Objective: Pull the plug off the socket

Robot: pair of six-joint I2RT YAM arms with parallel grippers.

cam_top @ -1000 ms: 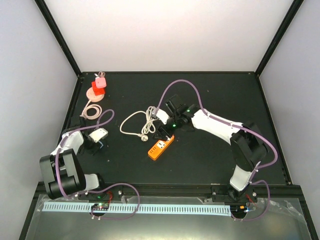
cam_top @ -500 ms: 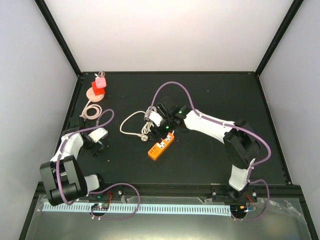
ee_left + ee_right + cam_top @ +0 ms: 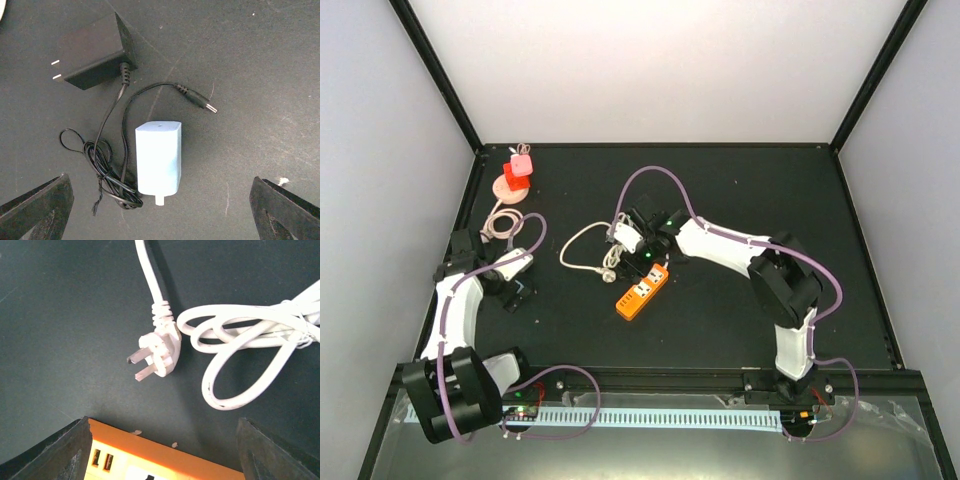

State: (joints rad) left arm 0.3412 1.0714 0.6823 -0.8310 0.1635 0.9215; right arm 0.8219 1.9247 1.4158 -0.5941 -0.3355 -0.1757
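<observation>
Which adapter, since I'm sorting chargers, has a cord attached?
The black adapter; its cord leaves its side. The white adapter has none.

The bottom edge cuts off the orange power strip, and the white cable likely continues off right.

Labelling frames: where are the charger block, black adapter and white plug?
charger block point(image 3: 158, 157), left wrist view, body centre
black adapter point(image 3: 92, 55), left wrist view, top face
white plug point(image 3: 161, 351), right wrist view, moulded head

Pale blue plug lies flat, well apart from the orange socket.
</observation>
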